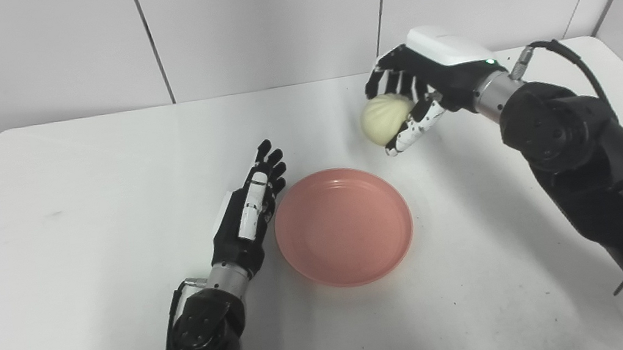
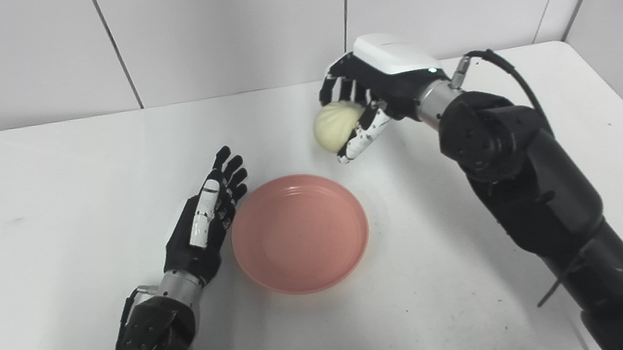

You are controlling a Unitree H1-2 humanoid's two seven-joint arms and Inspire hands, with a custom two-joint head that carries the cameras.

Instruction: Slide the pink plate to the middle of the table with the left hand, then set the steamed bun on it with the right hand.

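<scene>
pink plate [image 1: 344, 229], plain, no pattern. steamed bun [image 1: 383, 120], pale cream-yellow, faint pleats, possibly. left hand [image 1: 249, 212], black with white strip. right hand [image 1: 427, 80], black, white back shell, small green light. table [image 1: 79, 234], white, matte.

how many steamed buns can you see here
1. The only steamed bun is held in the right hand, above the table just beyond the far right rim of the pink plate. Nothing in view could hide another.

Bright, even overhead light — soft shadows under the arms on the table [image 1: 73, 192]; pictures sharp, mildly grainy.
</scene>
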